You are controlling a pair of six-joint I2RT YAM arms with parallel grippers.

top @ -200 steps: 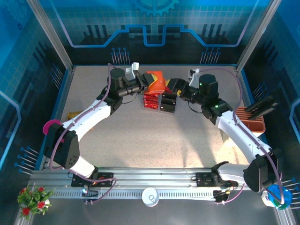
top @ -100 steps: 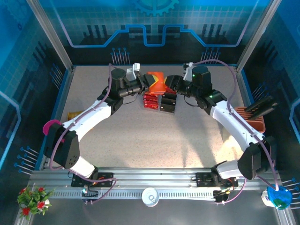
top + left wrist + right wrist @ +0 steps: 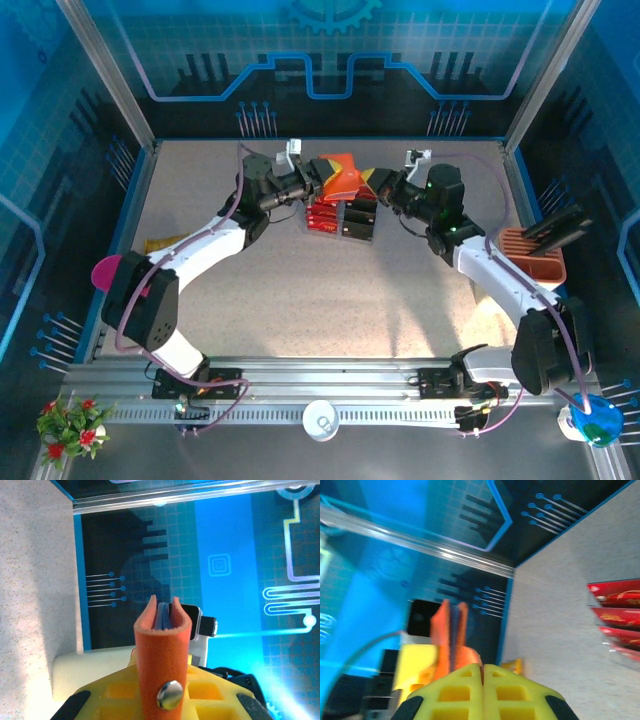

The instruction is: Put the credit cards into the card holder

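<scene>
The orange-red card holder [image 3: 338, 172] hangs above the table at the back centre, between both arms. My left gripper [image 3: 312, 181] is shut on its left side; in the left wrist view the card holder [image 3: 162, 640] stands edge-on between the yellow fingers [image 3: 112, 695], snap button facing the camera. My right gripper [image 3: 380, 186] meets its right edge, jaws pressed together [image 3: 483, 672] with a thin orange sliver between the tips and the card holder [image 3: 447, 630] just beyond. Below it lie the credit cards, red ones [image 3: 320, 213] and dark ones [image 3: 360, 217].
The cards sit in a clear plastic tray [image 3: 607, 640], with red cards [image 3: 617, 612] showing. A peach slotted stand [image 3: 530, 255] stands at the right edge with a dark object [image 3: 560, 225] on it. A small yellow item [image 3: 160, 243] lies at the left wall.
The right gripper has gone from wide open to shut at the card holder's right edge. The left arm has shifted a little, still gripping the card holder.
</scene>
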